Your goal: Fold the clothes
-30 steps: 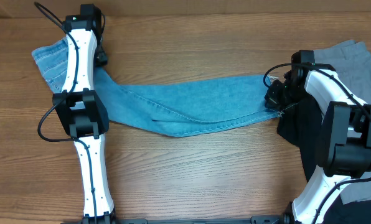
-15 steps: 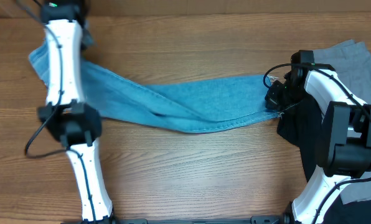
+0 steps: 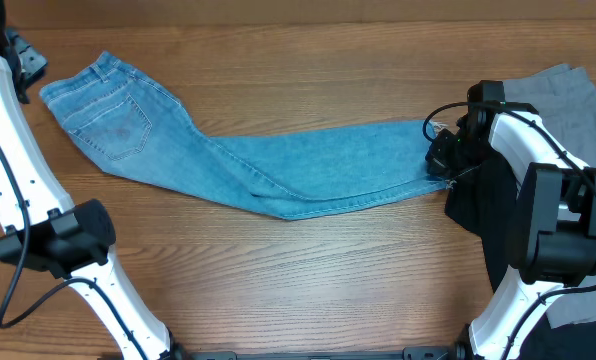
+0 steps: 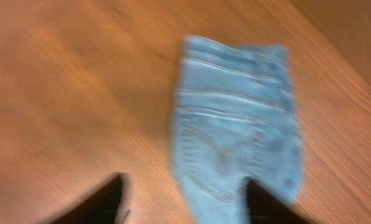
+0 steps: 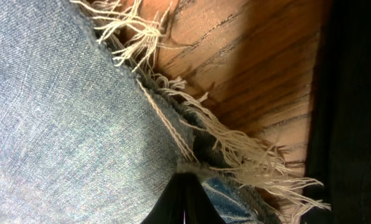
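**A:** How do the jeans (image 3: 278, 165) look?

**B:** Light blue denim, lying flat on the table (image 3: 328, 285). They run from the upper left of the overhead frame to the middle right. The waistband sits at the upper left with a stitched back pocket (image 3: 118, 125) face up. The legs narrow into one long band, with a crease near its lower edge.

**A:** And the far end?

**B:** The frayed hem (image 5: 235, 155) ends at the right gripper (image 3: 444, 155). In the right wrist view its dark fingertips meet at the bottom centre, pinched on the denim just beside the fringe.

**A:** The left gripper?

**B:** The left gripper (image 3: 23, 62) is in the top left corner, near the waistband but apart from it. Its wrist view is blurred, yet the fingers (image 4: 111, 199) stand wide with nothing between them.

**A:** Room to move?

**B:** There is broad bare wood below the band across the lower middle, and a narrower strip above it. The right side is crowded. A black garment (image 3: 473, 210) lies just beside the hem and a grey garment (image 3: 558, 95) lies beyond it, both partly under the right arm.
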### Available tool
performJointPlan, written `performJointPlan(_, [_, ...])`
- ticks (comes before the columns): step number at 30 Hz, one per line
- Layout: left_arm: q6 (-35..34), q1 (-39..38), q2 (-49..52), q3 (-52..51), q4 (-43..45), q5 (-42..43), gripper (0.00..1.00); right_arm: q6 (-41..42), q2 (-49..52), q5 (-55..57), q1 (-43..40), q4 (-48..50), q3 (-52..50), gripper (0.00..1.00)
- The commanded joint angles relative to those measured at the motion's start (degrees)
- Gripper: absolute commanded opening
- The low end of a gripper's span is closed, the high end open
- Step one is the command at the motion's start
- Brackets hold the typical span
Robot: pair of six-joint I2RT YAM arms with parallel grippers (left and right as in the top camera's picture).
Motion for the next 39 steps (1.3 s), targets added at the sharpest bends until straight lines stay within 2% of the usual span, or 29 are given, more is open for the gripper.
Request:
performJointPlan(1, [3.96,-3.32,4.13,-0.74,2.10,11.78,0.90,0.04,1.05,0.52,0.28,0.48,1.11,0.04])
performJointPlan(5, [5.05,-8.52,8.81,-0.74,5.20,8.98,0.95,0.04,1.05,0.35,0.28,0.13,1.11,0.04])
performJointPlan(11, [4.50,-16.52,18.75,-0.74,9.07,-7.91,0.96,0.04,1.05,0.37,0.28,-0.13,1.11,0.04])
performJointPlan(14, [2.19,-17.92,23.26,-0.74,9.90,-12.39,0.97,0.02,1.05,0.59,0.28,-0.85,1.11,0.04])
performJointPlan(20, [0.44,-16.76,27.52,-0.74,9.92,-16.57,0.95,-0.20,1.05,1.68,0.28,-1.49,1.11,0.04])
performJointPlan(25, [0.48,-14.08,28.57,-0.85,10.21,-15.39,0.95,-0.17,1.05,1.64,0.28,-0.94,1.11,0.04])
performJointPlan(27, [0.52,-12.92,28.57,-0.85,10.82,-14.47,0.91,-0.17,1.05,1.64,0.28,-0.98,1.11,0.04])
performJointPlan(31, [0.48,-12.13,28.57,-0.85,11.17,-14.08,0.75,-0.17,1.05,1.64,0.28,-1.03,1.11,0.04])
performJointPlan(34, [0.46,-11.63,28.52,-0.83,10.54,-14.36,0.53,-0.15,1.05,1.64,0.28,-1.07,1.11,0.04])
performJointPlan(38, [-2.49,-10.88,27.36,-0.63,8.39,-17.42,0.04,-0.15,1.05,1.66,0.28,-1.03,1.11,0.04])
performJointPlan(39, [-3.67,-10.62,26.67,-0.35,7.65,-17.86,0.04,-0.15,1.07,1.66,0.28,-0.98,1.11,0.04])
